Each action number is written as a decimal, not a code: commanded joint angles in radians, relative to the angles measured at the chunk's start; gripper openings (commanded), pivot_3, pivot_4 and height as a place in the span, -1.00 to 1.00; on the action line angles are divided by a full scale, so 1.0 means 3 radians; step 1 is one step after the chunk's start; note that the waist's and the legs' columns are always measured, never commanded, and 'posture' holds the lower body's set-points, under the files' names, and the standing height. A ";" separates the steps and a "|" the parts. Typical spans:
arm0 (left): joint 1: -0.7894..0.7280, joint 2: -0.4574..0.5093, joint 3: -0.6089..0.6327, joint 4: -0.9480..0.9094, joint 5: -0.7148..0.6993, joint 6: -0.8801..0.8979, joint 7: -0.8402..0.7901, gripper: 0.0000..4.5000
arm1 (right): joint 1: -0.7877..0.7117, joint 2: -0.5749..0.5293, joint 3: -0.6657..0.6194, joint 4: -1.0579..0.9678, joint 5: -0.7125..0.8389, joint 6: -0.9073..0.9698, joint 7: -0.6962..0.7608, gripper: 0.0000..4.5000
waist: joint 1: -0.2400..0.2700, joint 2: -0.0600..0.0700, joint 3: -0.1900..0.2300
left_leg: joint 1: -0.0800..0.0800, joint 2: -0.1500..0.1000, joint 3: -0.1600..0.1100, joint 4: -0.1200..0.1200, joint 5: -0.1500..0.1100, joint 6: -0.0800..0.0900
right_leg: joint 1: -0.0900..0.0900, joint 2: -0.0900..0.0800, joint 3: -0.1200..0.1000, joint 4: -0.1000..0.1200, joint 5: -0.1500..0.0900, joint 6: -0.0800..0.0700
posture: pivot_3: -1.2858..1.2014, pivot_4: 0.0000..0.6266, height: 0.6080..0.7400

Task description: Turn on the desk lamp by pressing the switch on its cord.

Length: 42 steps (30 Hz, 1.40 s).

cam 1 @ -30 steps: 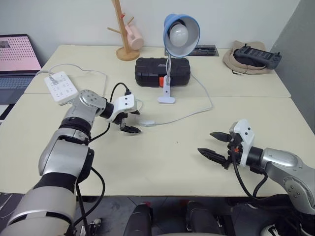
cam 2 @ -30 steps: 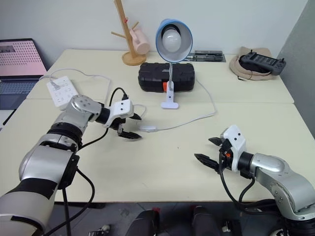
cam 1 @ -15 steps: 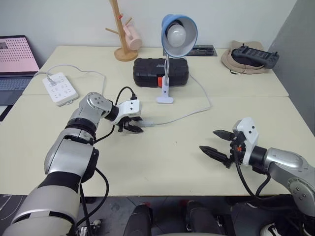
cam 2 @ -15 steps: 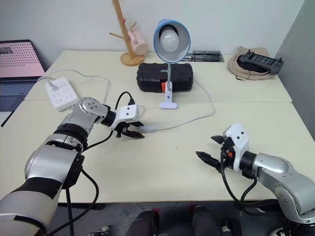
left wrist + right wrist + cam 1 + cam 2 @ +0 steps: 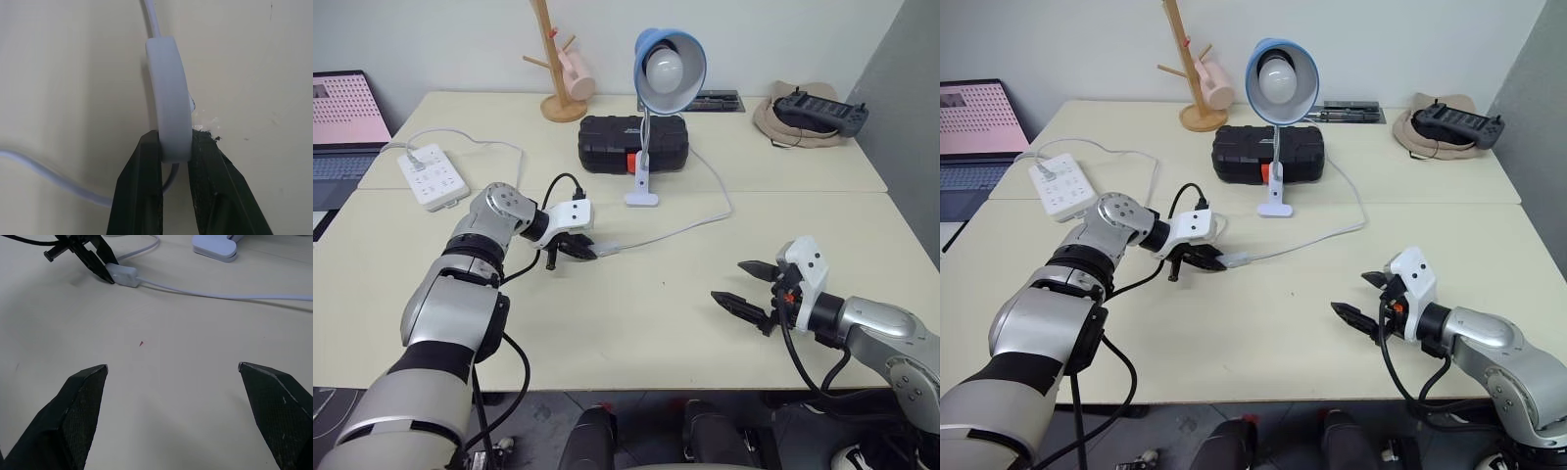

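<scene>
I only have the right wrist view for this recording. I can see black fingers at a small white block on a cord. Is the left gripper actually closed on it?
Observer: Yes. In the left wrist view the left gripper is shut on the switch, one finger on each side of its near end.
Operator: Is the lamp lit?
Observer: The desk lamp shows no glow; its bulb looks unlit.
Operator: Anything behind the lamp?
Observer: A black case lies just behind its base.

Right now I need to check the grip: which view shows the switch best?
The left wrist view: the switch sits close up, pinched between the left hand's fingers. Both eye views show it as a small white block on the cord; the right wrist view shows it far off.
</scene>
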 commanded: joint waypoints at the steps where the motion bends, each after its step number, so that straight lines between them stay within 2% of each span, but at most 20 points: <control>1: -0.0265 -0.0140 0.0335 -0.0096 -0.0422 0.0849 -0.0468 -0.83 | 0.0010 0.0095 -0.0136 -0.0072 0.0170 0.0015 -0.0059 1.00 | 0.0002 0.0000 0.0000 | -0.0002 0.0000 -0.0002 0.0002 0.0000 0.0000 | 0.0000 0.0000 -0.0002 0.0000 0.0000 0.0000 | 0.03 -0.52 1.00; 4: -0.0273 -0.0203 0.0344 -0.0491 -0.0914 0.1766 -0.0641 -0.83 | 0.0042 0.0228 -0.0288 -0.0030 0.0441 0.0135 -0.0131 1.00 | 0.0001 0.0000 0.0000 | -0.0009 0.0000 -0.0007 0.0012 0.0000 0.0000 | 0.0000 0.0000 -0.0008 0.0000 0.0000 0.0000 | 0.03 -0.52 1.00; 5: -0.0180 -0.0202 0.0343 -0.0870 -0.1166 0.2250 -0.0642 -0.83 | 0.0041 0.0322 -0.0407 0.0014 0.0704 0.0233 -0.0199 1.00 | -0.0002 0.0000 0.0000 | -0.0010 0.0000 -0.0008 0.0014 0.0000 0.0000 | 0.0000 0.0000 -0.0008 0.0001 0.0000 0.0000 | 0.03 -0.52 1.00; 7: -0.0016 -0.0166 0.0334 -0.1435 -0.1455 0.2849 -0.0642 -0.83 | 0.0029 0.0423 -0.0548 0.0058 0.1022 0.0361 -0.0293 1.00 | -0.0005 0.0000 0.0000 | -0.0010 0.0002 -0.0009 0.0017 0.0000 0.0000 | 0.0001 -0.0001 -0.0005 0.0004 0.0000 0.0000 | 0.03 -0.52 1.00; 10: 0.0380 -0.0213 0.0662 -0.2818 -0.2118 0.4555 -0.0356 -0.83 | -0.0116 0.0536 -0.0748 0.0359 0.2263 0.0500 -0.0640 1.00 | -0.0020 0.0001 0.0000 | -0.0006 0.0024 -0.0018 0.0018 0.0000 0.0000 | 0.0001 -0.0003 0.0003 0.0013 0.0000 -0.0001 | 0.03 -0.52 1.00; 11: 0.0489 -0.0244 0.0771 -0.3154 -0.2286 0.4924 -0.0210 -0.83 | -0.0162 0.0539 -0.0767 0.0446 0.2607 0.0501 -0.0771 1.00 | -0.0038 0.0002 0.0000 | -0.0004 0.0028 -0.0017 0.0019 0.0000 0.0000 | 0.0001 -0.0002 0.0010 0.0016 0.0000 -0.0002 | 0.03 -0.52 1.00; 13: 0.0711 -0.0268 0.0850 -0.3647 -0.2500 0.5235 -0.0003 -0.83 | -0.0314 0.0501 -0.0685 0.0608 0.3032 0.0490 -0.0955 1.00 | -0.0066 0.0003 0.0000 | -0.0004 0.0032 -0.0017 0.0025 0.0000 0.0000 | 0.0001 -0.0002 0.0015 0.0020 0.0000 -0.0002 | 0.03 -0.52 1.00; 17: 0.0837 -0.0395 0.1112 -0.3953 -0.2845 0.5695 0.0396 -0.83 | -0.0641 0.0465 -0.0478 0.0863 0.3503 0.0411 -0.1259 1.00 | -0.0078 0.0005 -0.0001 | 0.0009 0.0036 -0.0011 0.0029 0.0000 0.0000 | 0.0007 0.0006 0.0016 0.0028 0.0000 -0.0002 | 0.03 -0.52 1.00; 22: 0.0931 -0.0497 0.1274 -0.4206 -0.3172 0.5927 0.0709 -0.83 | -0.0939 0.0427 -0.0251 0.0963 0.3800 0.0382 -0.1360 1.00 | -0.0075 0.0005 -0.0001 | 0.0008 0.0036 0.0005 0.0030 -0.0001 0.0000 | 0.0006 0.0007 0.0015 0.0023 -0.0001 -0.0001 | 0.03 -0.52 1.00; 35: 0.1114 -0.0452 0.1299 -0.4369 -0.3683 0.5944 0.1106 -0.83 | -0.1214 0.0395 0.0057 0.1097 0.3840 0.0332 -0.1388 1.00 | -0.0051 0.0005 -0.0001 | 0.0002 0.0035 0.0009 0.0034 -0.0001 -0.0001 | 0.0004 0.0005 0.0014 0.0018 0.0000 0.0000 | 0.03 -0.52 1.00; 38: 0.1149 -0.0418 0.1276 -0.4392 -0.3763 0.5925 0.1146 -0.83 | -0.1211 0.0383 0.0073 0.1096 0.3839 0.0326 -0.1384 0.76 | -0.0051 0.0005 -0.0001 | 0.0001 0.0035 0.0011 0.0033 -0.0002 -0.0001 | 0.0003 0.0005 0.0015 0.0017 0.0000 0.0000 | 0.03 -0.52 1.00; 42: 0.1156 -0.0413 0.1273 -0.4376 -0.3844 0.5905 0.1214 -0.83 | -0.1192 0.0370 0.0075 0.1090 0.3838 0.0327 -0.1360 0.31 | -0.0049 0.0005 -0.0001 | 0.0000 0.0035 0.0010 0.0033 -0.0002 -0.0001 | 0.0003 0.0005 0.0015 0.0017 0.0000 0.0000 | 0.03 -0.52 1.00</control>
